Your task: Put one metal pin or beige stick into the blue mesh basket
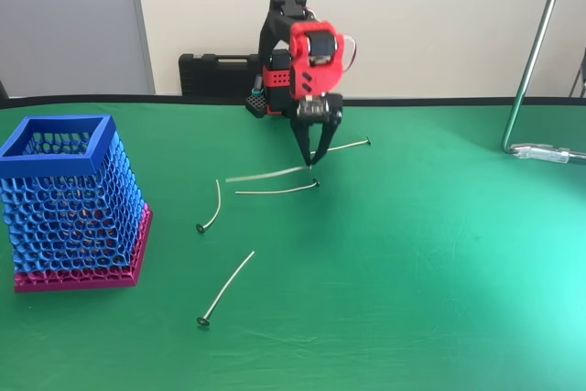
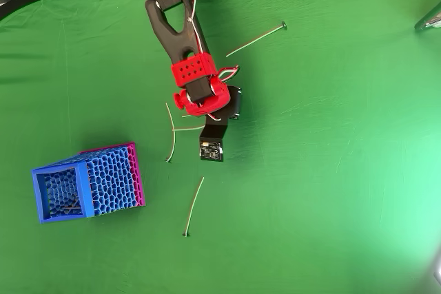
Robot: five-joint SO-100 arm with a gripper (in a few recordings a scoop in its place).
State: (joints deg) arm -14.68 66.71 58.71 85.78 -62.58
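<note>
2 fingers [image 1: 316, 160] at beige stick [image 1: 265, 173].

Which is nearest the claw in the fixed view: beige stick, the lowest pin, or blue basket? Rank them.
Claw points down at the cloth.
1. Beige stick: its end lies right beside the claw tips, running left.
2. Lowest pin: toward the camera, left of the claw.
3. Blue mesh basket: far left.

Both views are bright and evenly lit. In the fixed view a pale sheen washes the green worktop [image 1: 439, 254] toward its right edge; the overhead view shows a similar lighter patch at the right. Shadows are soft and faint. Thin items look slightly blurred; focus is otherwise adequate.
</note>
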